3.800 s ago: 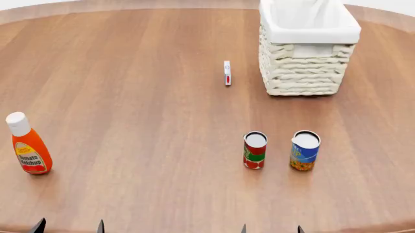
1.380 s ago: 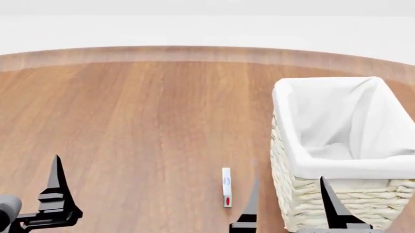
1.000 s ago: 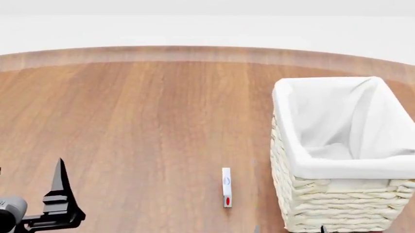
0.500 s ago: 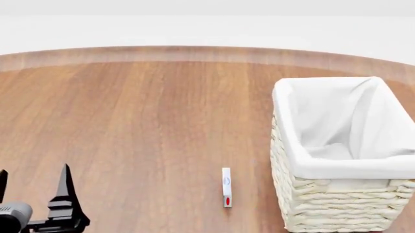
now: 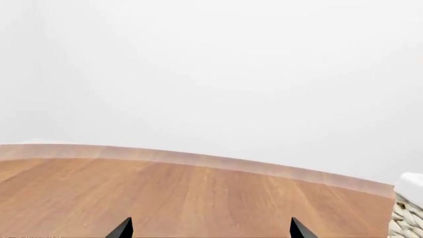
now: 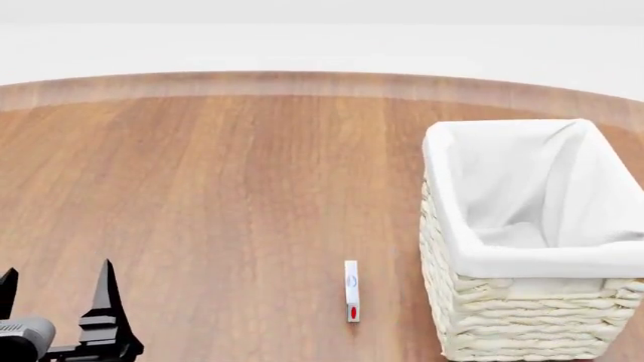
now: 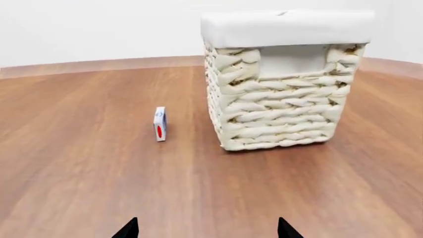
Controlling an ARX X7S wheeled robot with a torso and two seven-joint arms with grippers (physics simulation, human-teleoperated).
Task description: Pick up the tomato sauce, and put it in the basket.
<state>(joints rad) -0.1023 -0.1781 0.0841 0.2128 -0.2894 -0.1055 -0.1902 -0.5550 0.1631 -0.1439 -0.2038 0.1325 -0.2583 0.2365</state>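
Note:
The tomato sauce is out of view in every current frame. The basket stands at the right of the wooden table, cream wicker with a white cloth lining folded over its rim; nothing shows inside it. In the right wrist view the basket stands ahead, beyond my right gripper, which is open with only its two fingertips showing. My left gripper is low at the head view's left corner, open and empty. The left wrist view shows the left gripper pointing over bare table.
A small white box with a red mark stands on edge just left of the basket, and the right wrist view shows the same box. The round table's far edge curves across the back. A corner of the basket shows in the left wrist view.
The head view has tilted up, losing the cans and bottle. My right gripper's fingers dropped out of the head view. My left gripper sank lower at the left corner.

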